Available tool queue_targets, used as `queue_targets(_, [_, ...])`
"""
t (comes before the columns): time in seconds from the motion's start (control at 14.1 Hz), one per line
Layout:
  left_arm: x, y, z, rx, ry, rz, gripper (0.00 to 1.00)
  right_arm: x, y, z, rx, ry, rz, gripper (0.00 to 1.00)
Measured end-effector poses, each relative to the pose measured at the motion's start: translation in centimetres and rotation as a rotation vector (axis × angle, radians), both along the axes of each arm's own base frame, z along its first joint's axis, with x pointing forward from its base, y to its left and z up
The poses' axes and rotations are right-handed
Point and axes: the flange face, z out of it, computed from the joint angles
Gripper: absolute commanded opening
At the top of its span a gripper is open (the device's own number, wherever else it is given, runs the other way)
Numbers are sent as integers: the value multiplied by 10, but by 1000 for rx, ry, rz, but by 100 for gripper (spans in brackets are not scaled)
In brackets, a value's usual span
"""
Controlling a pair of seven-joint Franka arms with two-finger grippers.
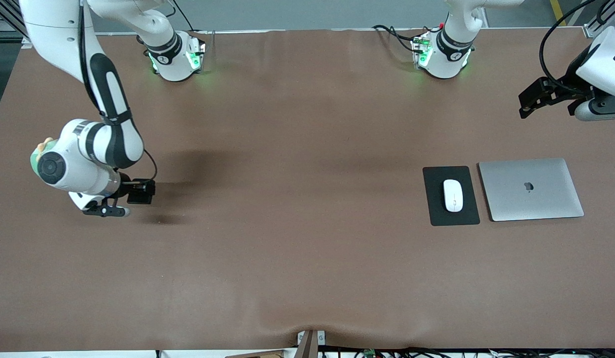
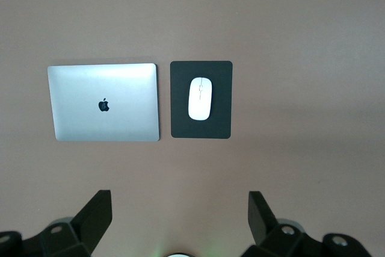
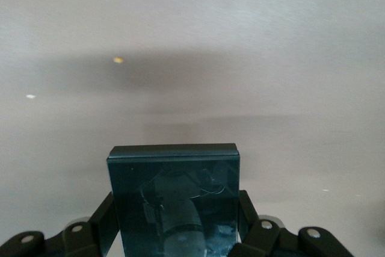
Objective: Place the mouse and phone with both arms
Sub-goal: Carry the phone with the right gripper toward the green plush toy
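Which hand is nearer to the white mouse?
Left. The left hand hangs open above the table near the mouse; the right hand, holding the phone, is at the right arm's end.

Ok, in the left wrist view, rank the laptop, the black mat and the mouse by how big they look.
1. Laptop, the largest.
2. Black mat beside it.
3. Mouse, resting on the mat, the smallest.
All three lie flat on the table, so nearness hardly affects the order.
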Motion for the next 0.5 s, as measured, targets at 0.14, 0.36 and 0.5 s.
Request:
queue_targets(0.14, [0, 0, 0, 0, 1, 0, 100, -10, -28, -8, 6, 0, 19, 0])
queue_targets(0.36, [0, 0, 0, 0, 0, 0, 100, -30, -57, -25, 1, -10, 40, 0])
queue_targets(0.5, [0, 0, 0, 0, -1, 0, 100, -39, -60, -32, 3, 1, 48, 0])
